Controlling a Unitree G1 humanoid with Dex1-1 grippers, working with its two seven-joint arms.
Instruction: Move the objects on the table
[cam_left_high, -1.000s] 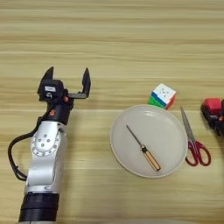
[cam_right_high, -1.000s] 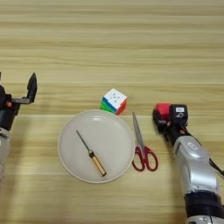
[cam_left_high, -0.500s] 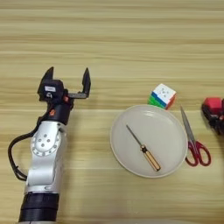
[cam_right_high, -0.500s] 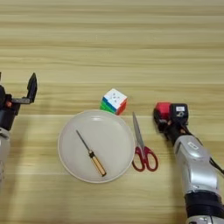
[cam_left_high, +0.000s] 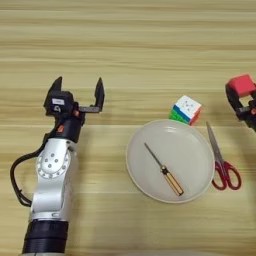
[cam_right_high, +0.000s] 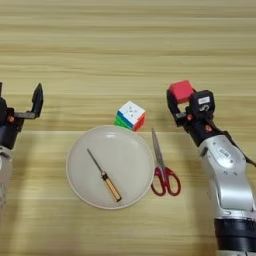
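Right end effector (cam_right_high: 181, 97) clamped on red cube (cam_right_high: 180, 91), right of plate (cam_right_high: 80, 150), likely for relocation. Left end effector (cam_left_high: 77, 92) spread wide, empty, left of plate.

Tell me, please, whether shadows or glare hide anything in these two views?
Left eye view: even light, only a soft shadow under the round beige plate rim; the right tool is cut by the frame edge. Right eye view: no glare; the small red cube in the right tool shows clearly.
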